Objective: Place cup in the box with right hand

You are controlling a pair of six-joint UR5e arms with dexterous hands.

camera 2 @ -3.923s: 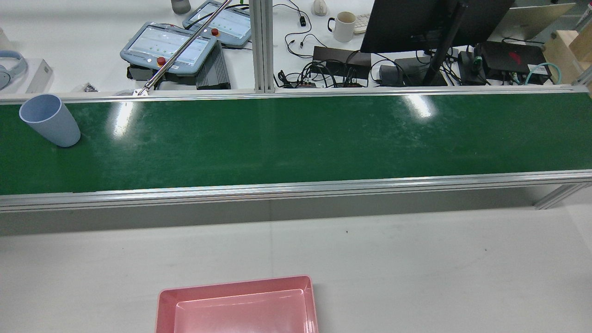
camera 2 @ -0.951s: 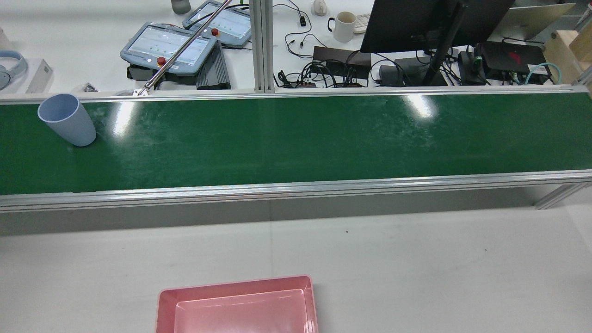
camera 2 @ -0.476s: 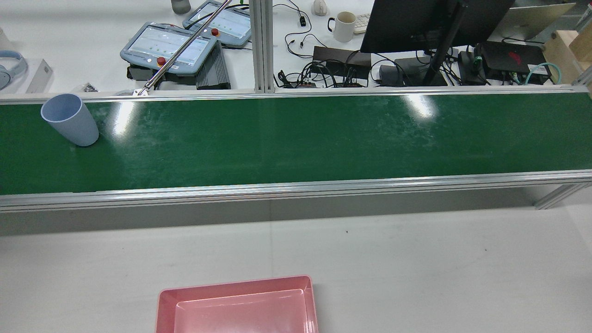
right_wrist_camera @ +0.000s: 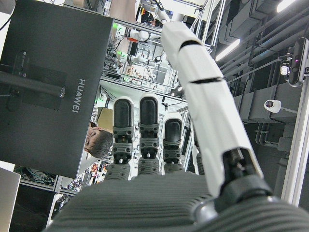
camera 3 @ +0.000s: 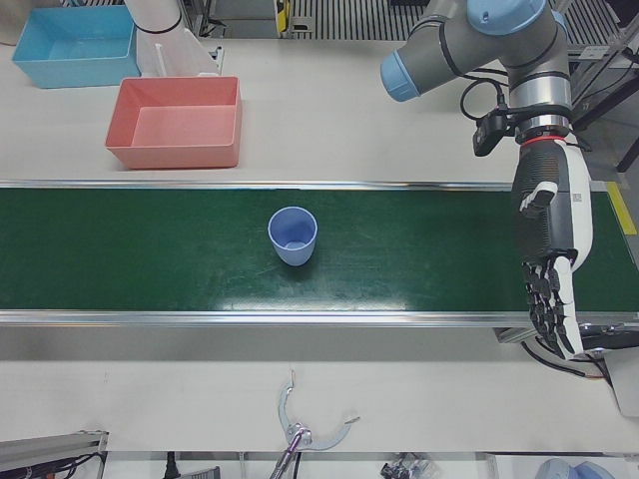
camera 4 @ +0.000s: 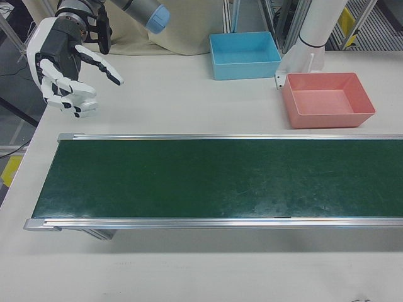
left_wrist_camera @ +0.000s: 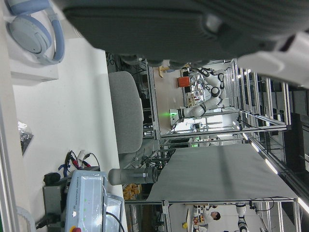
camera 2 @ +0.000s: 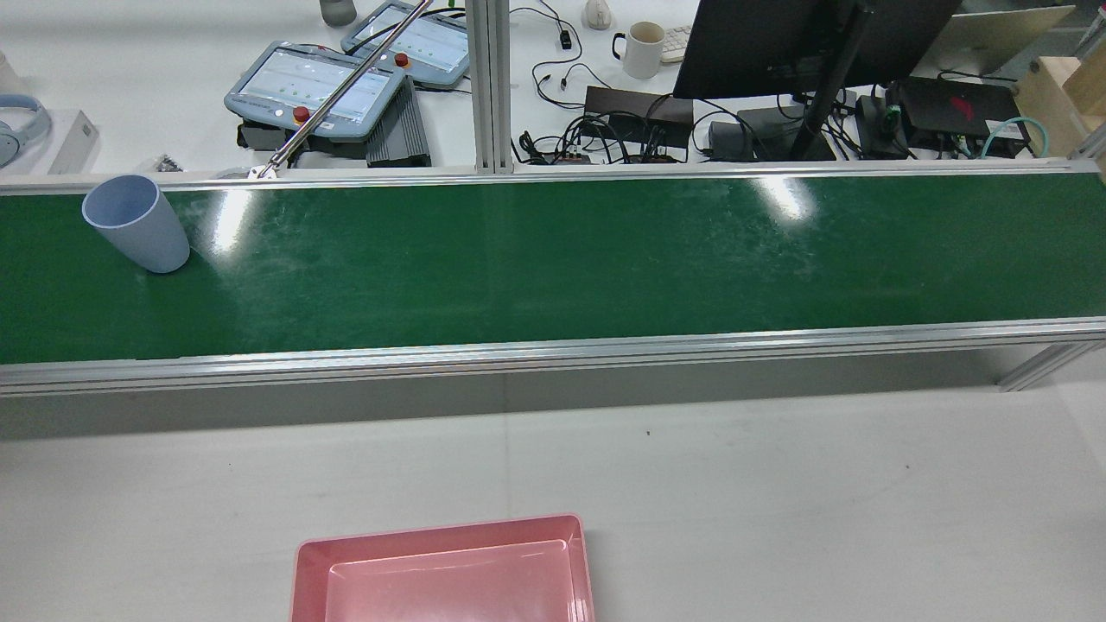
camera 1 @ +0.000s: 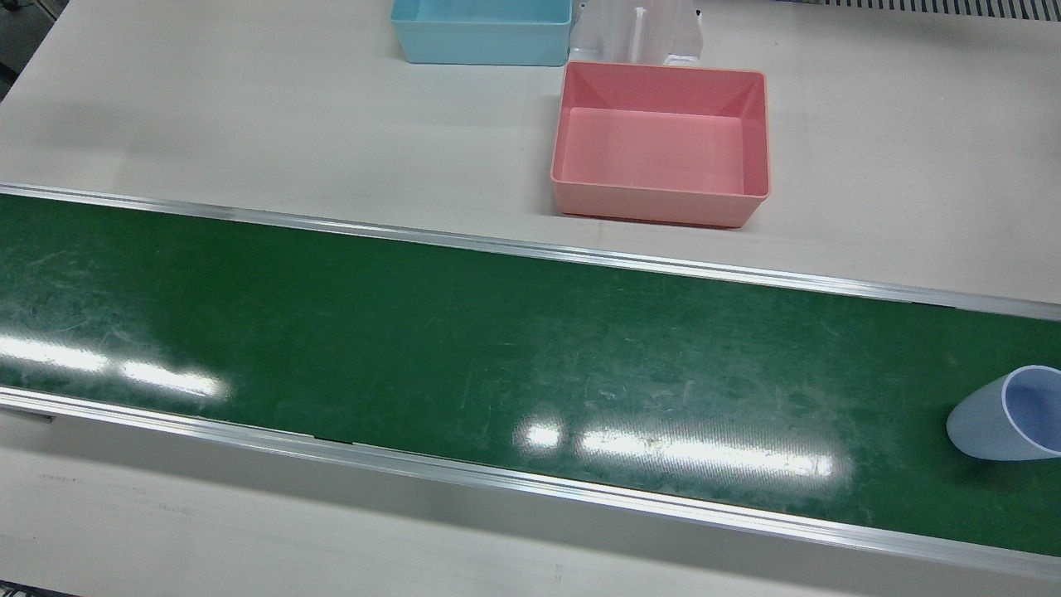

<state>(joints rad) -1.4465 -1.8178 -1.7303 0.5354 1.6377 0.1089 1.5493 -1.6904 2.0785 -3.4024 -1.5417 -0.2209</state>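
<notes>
Right hand [camera 4: 66, 66] first, at the far left of the right-front view – raised over the bare table corner beside the end of the green conveyor belt [camera 4: 220, 179], fingers [camera 4: 104, 68] spread wide and holding nothing. Parked clear of the belt, most likely, so as not to block anything on it, and opened in readiness for a wrap around a round wall. Next along, blue box [camera 4: 245, 55] and pink box [camera 4: 327, 99], side by side on the table on the robot's side of the belt, both empty – set within reach of the arm, presumably. Cannot tell from the task wording which box is meant. Then blue cup [camera 3: 293, 236], upright and mouth up on the belt in the left-front view, well apart from the right hand and absent from the right-front view altogether; too far off for a grasp, by the look of it. Last, at the right edge of the left-front view, left hand [camera 3: 551, 269] hanging over the belt's end, fingers [camera 3: 547, 304] straight down, apart and empty – kept out of the way, probably, as the job belongs to the other arm.
</notes>
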